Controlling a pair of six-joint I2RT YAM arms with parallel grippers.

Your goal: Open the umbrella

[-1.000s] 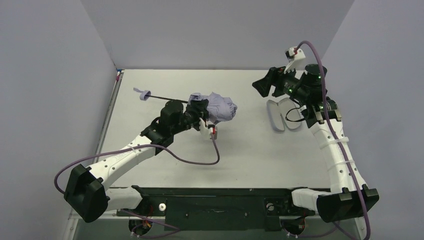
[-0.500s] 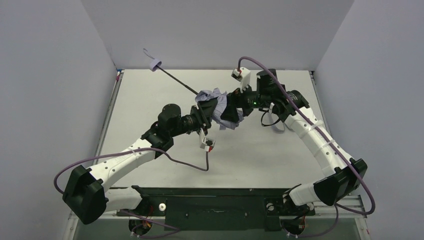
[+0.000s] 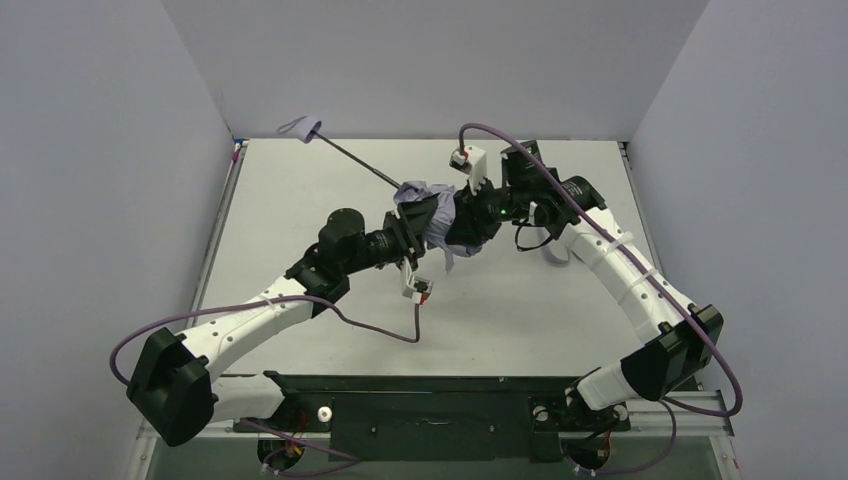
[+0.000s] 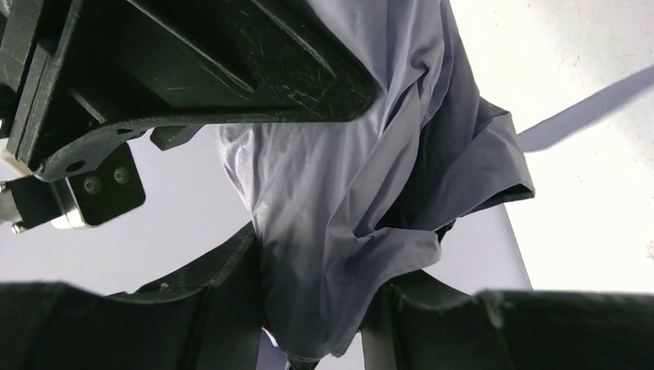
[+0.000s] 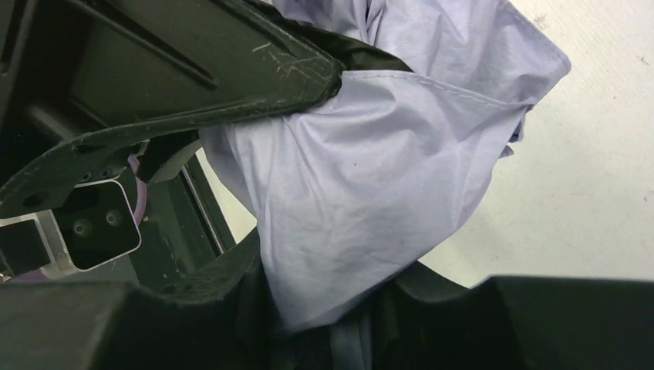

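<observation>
Presently on record, one item of the task and two tools.

Item: umbrella [image 3: 424, 193]. Pale lavender canopy, unopened, bunched in a crumpled bundle mid-surface, toward the far side. It appears lifted clear of the surface [image 3: 520, 310], though the top view does not settle this.

Parts: thin black shaft [image 3: 360, 165] runs out of the bundle toward the far-left corner. It ends in a small lavender handle [image 3: 313, 128] with its strap [image 3: 293, 124] hanging free.

Left tool [image 3: 416, 222]: clenched on the canopy, reaching in from the near-left. Its wrist view shows a fold of fabric pinched between the fingers [image 4: 308, 69].

Right tool [image 3: 452, 226]: closed onto the same bundle from the right. Its wrist view shows cloth bulging out from between its fingers [image 5: 231, 69].

Position of tools: both meet at the canopy end, just beside each other, with fabric between them.

Governing relation: the long axis lies diagonally, canopy end near-right, handle end far-left.
- Both tools sit at the canopy end.
- The handle stands well apart from either, with nothing holding it.
- The left arm is the nearer to the shaft and handle; the right arm lies wholly on the opposite side of the bundle.

Assessment: opening likely calls for a pull or push along that diagonal. Cloth alone is gripped, and whether either tool has the runner beneath the fabric cannot be told.

Risk: fabric slipping rather than ribs spreading.
</observation>
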